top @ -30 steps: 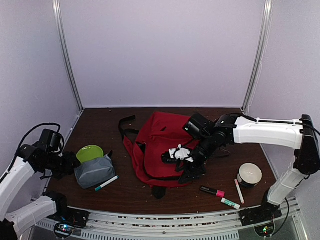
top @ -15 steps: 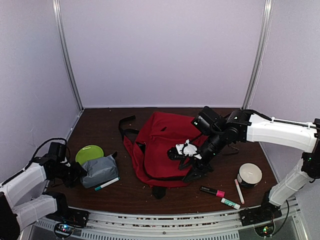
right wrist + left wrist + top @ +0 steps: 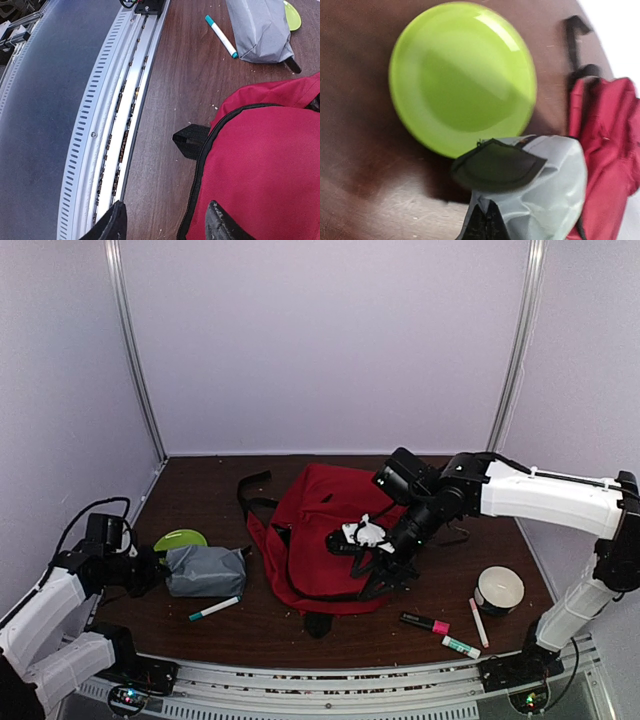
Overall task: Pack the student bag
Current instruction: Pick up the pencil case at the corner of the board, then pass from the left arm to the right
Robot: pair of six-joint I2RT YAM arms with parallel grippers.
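Two-finger left gripper (image 3: 483, 225) pinches soft grey pouch (image 3: 545, 185); right gripper (image 3: 166, 226), jaws apart, above red woven backpack (image 3: 270, 165).

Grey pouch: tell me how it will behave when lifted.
The pouch is probably floppy: its fabric looks creased and slack. Lifted by one end, it would likely sag. It seems unlikely to roll, lying slumped flat.

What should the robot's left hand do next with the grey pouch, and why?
Probably lift the grey pouch a little and start toward the red bag. The left gripper looks pinched shut on the pouch's fabric, and the pouch lies beside the bag, near the green plate, not inside.
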